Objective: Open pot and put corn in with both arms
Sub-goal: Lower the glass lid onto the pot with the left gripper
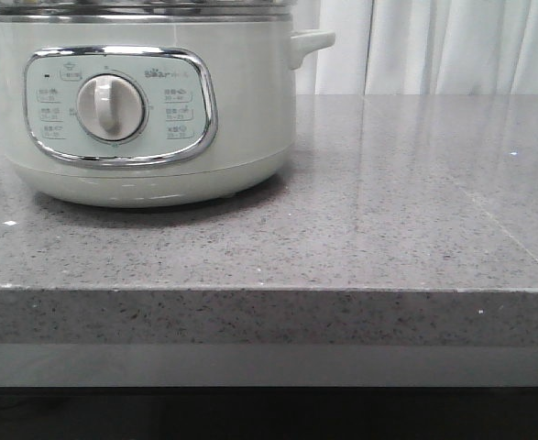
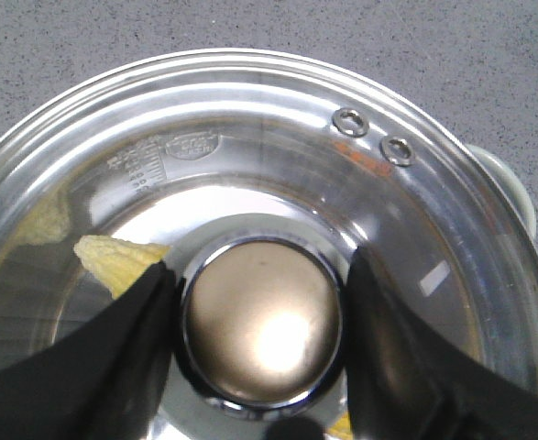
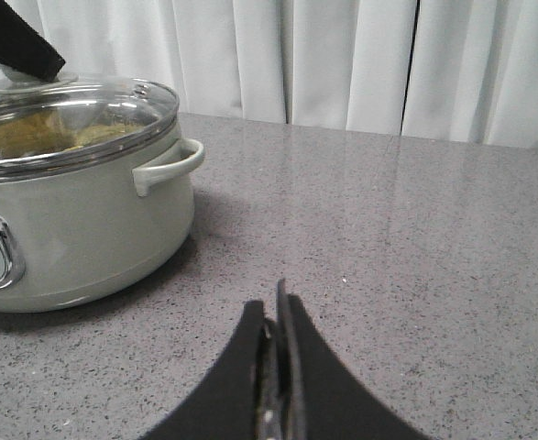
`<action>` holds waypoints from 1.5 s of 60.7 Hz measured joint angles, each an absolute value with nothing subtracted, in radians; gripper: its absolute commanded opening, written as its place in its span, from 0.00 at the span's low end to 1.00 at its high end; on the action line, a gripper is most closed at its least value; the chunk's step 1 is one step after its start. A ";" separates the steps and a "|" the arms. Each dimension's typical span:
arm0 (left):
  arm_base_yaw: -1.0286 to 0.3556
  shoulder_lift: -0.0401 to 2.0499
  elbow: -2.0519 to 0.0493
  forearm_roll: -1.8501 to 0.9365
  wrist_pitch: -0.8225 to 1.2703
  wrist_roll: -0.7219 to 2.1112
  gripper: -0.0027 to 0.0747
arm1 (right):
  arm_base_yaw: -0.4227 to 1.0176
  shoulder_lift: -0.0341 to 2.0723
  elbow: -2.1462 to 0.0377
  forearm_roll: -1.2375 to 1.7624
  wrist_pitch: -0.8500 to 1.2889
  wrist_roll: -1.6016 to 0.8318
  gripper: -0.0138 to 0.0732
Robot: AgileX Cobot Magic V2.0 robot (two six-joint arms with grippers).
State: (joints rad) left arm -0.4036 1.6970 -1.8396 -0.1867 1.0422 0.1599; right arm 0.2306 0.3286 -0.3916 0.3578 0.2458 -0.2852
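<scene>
The pale grey-green pot [image 1: 159, 110] stands at the left of the counter, its control panel facing me. Its glass lid [image 2: 278, 128] sits seated on the rim. Through the glass, inside the pot, I see the yellow corn [image 2: 117, 261]. My left gripper [image 2: 259, 280] hangs over the lid, one black finger pressed to each side of the round metal knob [image 2: 262, 327]; one of its fingers [image 3: 16, 46] also shows in the right wrist view. My right gripper [image 3: 278, 307] is shut and empty, low over bare counter to the right of the pot [image 3: 76, 229].
The grey speckled countertop [image 1: 388, 202] stretches to the right of the pot, with its front edge [image 1: 269, 289] close to me. A white curtain [image 1: 433, 46] hangs behind the counter. A side handle [image 3: 168, 165] sticks out of the pot toward the right gripper.
</scene>
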 measured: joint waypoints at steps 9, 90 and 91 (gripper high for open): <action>-0.404 1.699 -1.841 -0.169 1.056 0.160 0.20 | 0.231 0.329 -0.392 0.358 0.246 -0.285 0.08; -0.404 1.573 -1.918 -0.167 1.227 0.177 0.01 | 0.231 0.329 -0.392 0.358 0.239 -0.285 0.08; -0.404 1.570 -1.918 -0.167 1.234 0.179 0.01 | 0.231 0.329 -0.392 0.358 0.239 -0.285 0.08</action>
